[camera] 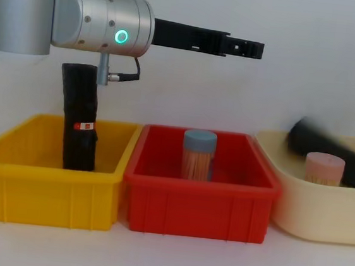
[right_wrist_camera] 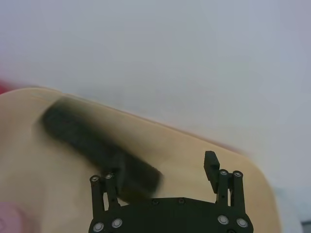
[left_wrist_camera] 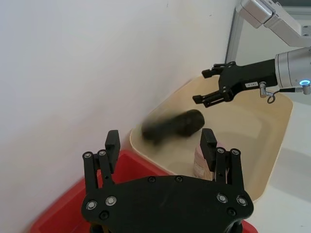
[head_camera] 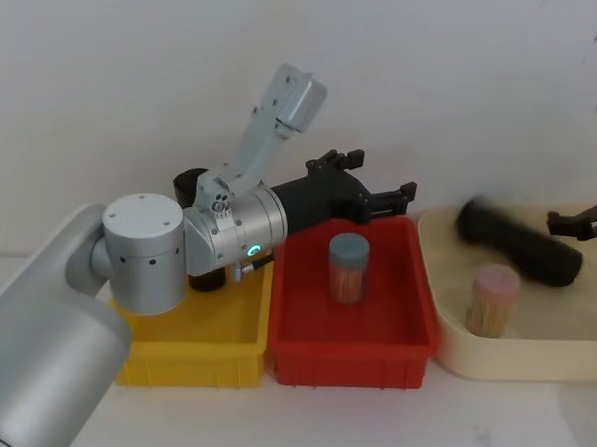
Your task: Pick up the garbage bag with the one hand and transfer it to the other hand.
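Since the garbage bag [head_camera: 520,243] lies loose in the cream tray [head_camera: 546,356] at three o'clock, I should bring my left gripper [head_camera: 385,196], jaws released, squarely across its middle; my right gripper [left_wrist_camera: 210,90] is still opening beside it.

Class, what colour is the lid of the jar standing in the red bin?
Grey-blue. The jar's lid shows best in the chest view, above the red bin.

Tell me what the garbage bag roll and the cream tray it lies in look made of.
Garbage bag: probably rolled plastic film, matte black; it is motion-blurred, so the finish is uncertain. Cream tray: likely moulded plastic, smooth and slightly glossy, with rounded rim and corners.
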